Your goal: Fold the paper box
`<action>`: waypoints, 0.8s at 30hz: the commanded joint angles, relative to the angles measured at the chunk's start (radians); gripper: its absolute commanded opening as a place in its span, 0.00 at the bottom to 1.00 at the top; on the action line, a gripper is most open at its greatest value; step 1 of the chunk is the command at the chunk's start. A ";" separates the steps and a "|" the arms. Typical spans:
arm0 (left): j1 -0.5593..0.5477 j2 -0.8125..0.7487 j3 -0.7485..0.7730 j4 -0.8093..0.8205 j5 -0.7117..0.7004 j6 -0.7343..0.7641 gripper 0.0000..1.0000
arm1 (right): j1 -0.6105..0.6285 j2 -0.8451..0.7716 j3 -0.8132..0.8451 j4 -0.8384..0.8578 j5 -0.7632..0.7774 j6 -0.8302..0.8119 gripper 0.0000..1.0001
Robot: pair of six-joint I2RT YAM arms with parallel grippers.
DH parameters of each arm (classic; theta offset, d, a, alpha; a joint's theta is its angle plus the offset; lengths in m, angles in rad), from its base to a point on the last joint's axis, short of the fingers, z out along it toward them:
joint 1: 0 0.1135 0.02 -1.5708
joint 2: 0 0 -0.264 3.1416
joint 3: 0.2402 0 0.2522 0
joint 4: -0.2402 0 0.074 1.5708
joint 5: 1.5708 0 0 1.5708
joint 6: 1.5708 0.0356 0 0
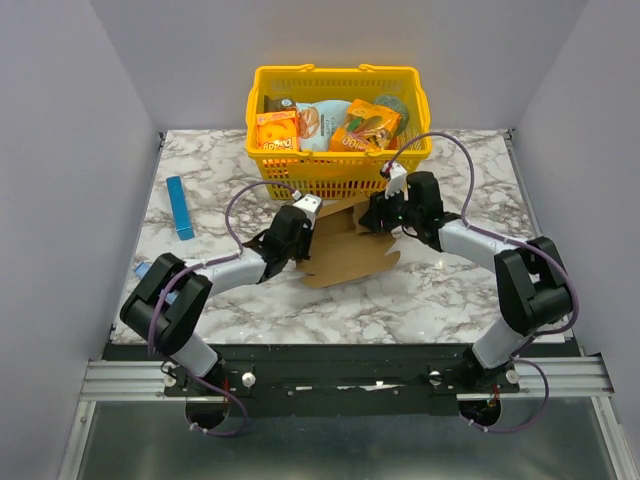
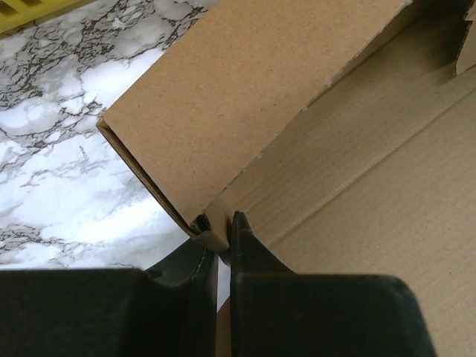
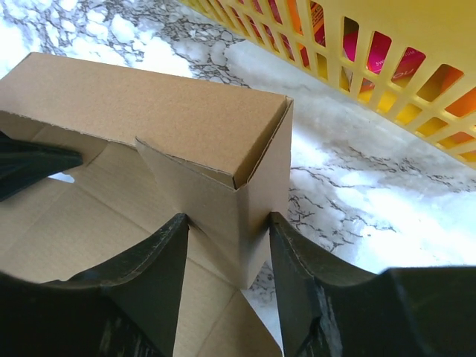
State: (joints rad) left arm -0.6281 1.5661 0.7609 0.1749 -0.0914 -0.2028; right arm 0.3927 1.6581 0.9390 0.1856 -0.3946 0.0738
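The paper box (image 1: 345, 250) is plain brown cardboard, partly folded, lying on the marble table in front of the yellow basket. My left gripper (image 1: 298, 222) pinches the corner of a folded-over wall at the box's left end; in the left wrist view the jaws (image 2: 221, 232) are shut on that cardboard corner (image 2: 212, 238). My right gripper (image 1: 385, 208) straddles the folded corner at the box's right end; in the right wrist view its fingers (image 3: 227, 223) are open on both sides of the upright cardboard (image 3: 238, 201).
The yellow basket (image 1: 340, 170) stands just behind the box and holds orange snack boxes (image 1: 276, 131). A slim blue box (image 1: 180, 207) lies at the left of the table. The marble table edge (image 1: 330, 340) runs in front.
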 commanded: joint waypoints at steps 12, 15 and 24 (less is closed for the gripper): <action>-0.024 -0.054 -0.028 -0.015 0.193 0.075 0.00 | 0.009 -0.107 -0.005 0.068 -0.102 0.133 0.61; -0.024 -0.066 -0.034 -0.012 0.191 0.072 0.00 | 0.009 -0.110 -0.006 0.064 -0.078 0.141 0.62; -0.024 -0.090 -0.046 -0.005 0.211 0.071 0.00 | 0.009 -0.103 0.006 0.040 -0.041 0.147 0.62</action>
State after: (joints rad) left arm -0.6254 1.5089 0.7300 0.1738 -0.0315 -0.1829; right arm 0.3904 1.5761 0.9306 0.1623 -0.4206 0.1970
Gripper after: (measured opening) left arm 0.141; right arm 0.626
